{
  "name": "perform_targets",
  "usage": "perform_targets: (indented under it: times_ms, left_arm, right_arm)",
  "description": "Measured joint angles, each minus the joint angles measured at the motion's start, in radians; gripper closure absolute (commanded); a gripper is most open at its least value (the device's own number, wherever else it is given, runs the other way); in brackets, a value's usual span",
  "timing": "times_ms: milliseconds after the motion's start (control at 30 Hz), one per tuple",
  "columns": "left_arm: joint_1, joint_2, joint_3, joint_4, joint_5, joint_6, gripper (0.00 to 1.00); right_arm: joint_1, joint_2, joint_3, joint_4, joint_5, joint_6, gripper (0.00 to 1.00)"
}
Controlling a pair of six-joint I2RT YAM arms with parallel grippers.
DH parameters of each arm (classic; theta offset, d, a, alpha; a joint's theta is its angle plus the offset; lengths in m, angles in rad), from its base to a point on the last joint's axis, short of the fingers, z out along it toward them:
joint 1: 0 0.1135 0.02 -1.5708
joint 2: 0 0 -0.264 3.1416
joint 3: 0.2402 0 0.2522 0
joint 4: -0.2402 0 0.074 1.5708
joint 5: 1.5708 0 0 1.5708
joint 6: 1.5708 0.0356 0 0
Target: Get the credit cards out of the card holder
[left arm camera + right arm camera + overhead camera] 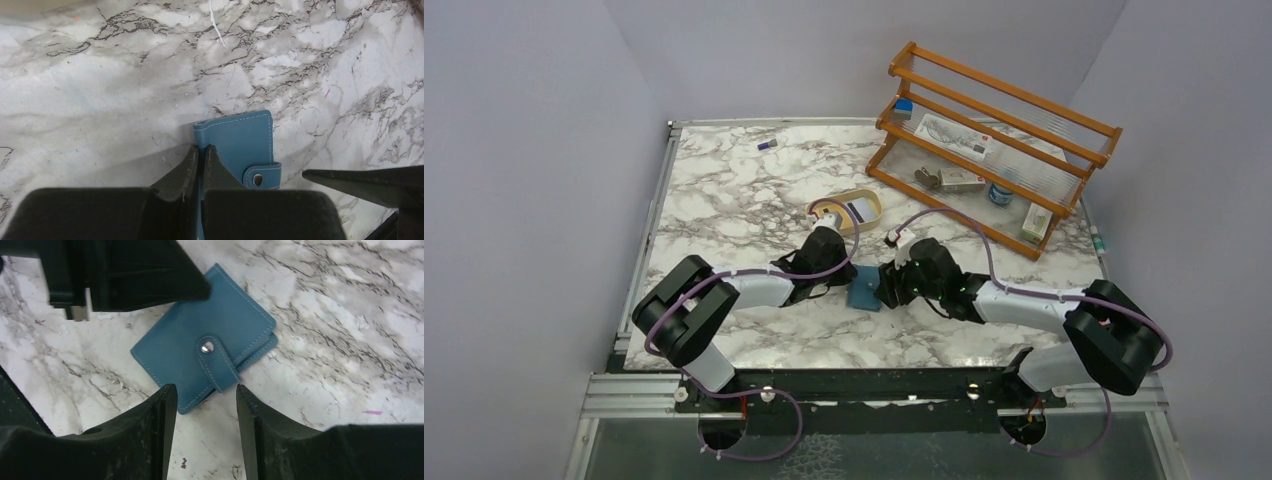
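The card holder [864,294] lies flat on the marble table [724,200], just on the arm-base side of the tan tray [880,207], folded with its snap tab fastened. On the holder's left side, the left gripper [201,149] has its fingers pressed together at the holder's edge. Opposite it, the right gripper [206,390] stands with jaws apart around the tab's tip, gripping nothing.
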Motion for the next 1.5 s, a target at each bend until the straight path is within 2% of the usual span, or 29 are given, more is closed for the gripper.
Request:
perform_targets:
  times_ms: [400,667,967,1067,1233,1500]
  left_arm:
    - [0.022,0.021,0.032,-0.024,0.041,0.042,1.0]
    - [0.031,0.026,0.032,-0.02,0.075,0.044,1.0]
    - [0.037,0.029,0.032,-0.017,0.087,0.044,1.0]
    - [0.041,0.032,0.032,-0.009,0.089,0.045,1.0]
    - [0.048,0.037,0.032,0.002,0.089,0.048,1.0]
    - [0.049,0.037,0.032,0.003,0.089,0.048,1.0]
  right_arm:
    - [0.047,0.102,0.108,-0.023,0.042,-0.1,0.46]
    - [0.047,0.166,0.125,-0.029,0.088,-0.128,0.5]
    - [0.047,0.182,0.135,-0.021,0.089,-0.137,0.66]
    - [0.047,0.189,0.142,-0.02,0.091,-0.138,0.75]
    - [0.048,0.202,0.154,-0.013,0.094,-0.141,0.99]
    - [0.05,0.202,0.159,-0.009,0.127,-0.113,0.99]
